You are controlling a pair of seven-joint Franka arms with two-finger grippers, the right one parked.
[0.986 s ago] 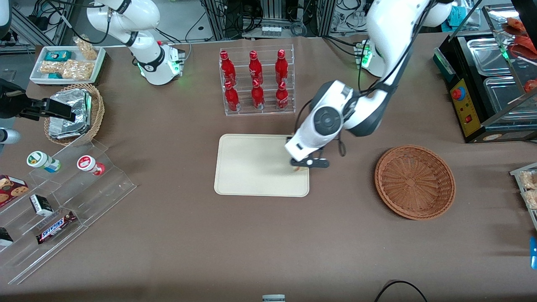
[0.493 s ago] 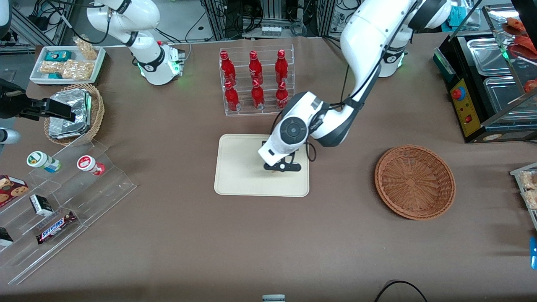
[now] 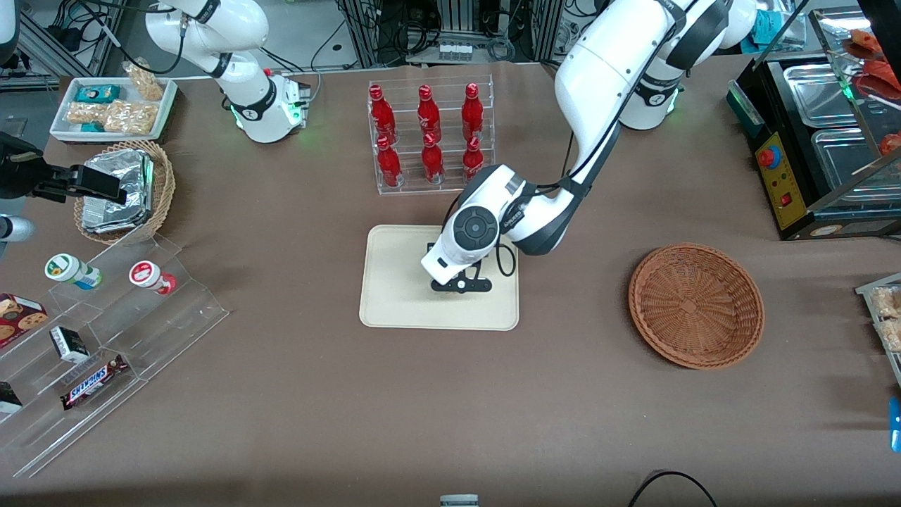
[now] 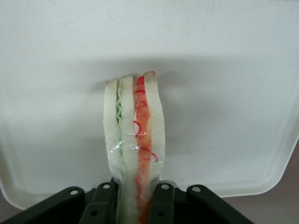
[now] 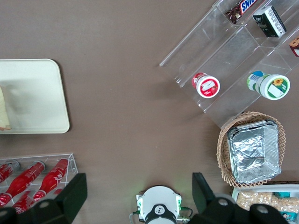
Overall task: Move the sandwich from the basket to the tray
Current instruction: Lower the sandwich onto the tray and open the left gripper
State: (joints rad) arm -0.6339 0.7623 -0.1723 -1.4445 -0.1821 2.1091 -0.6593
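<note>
Gripper: the gripper is held above the tray, over the half nearer the working arm's end of the bench; in the front view it is seen under the wrist housing.
Grasp: the fingers are clamped on the sandwich, one pad against each bread face.
Sandwich: the sandwich is gripped at one end, and its free end is pointed away from the gripper toward the tray surface. Its long axis is run straight out from between the fingers. The cut edge is turned to the wrist camera, green filling beside one slice and red beside the other, with clear wrap creased across the middle. Whether the free end touches the tray cannot be told.
Tray: the tray is laid near the middle of the bench, long sides parallel to the bench's front edge; a shadow is cast on it under the sandwich.
Basket: the basket is set well apart from the tray, toward the working arm's end of the bench, and nothing is seen in it.
Bottles: a clear rack of red bottles is stood just past the tray, farther from the front camera.
</note>
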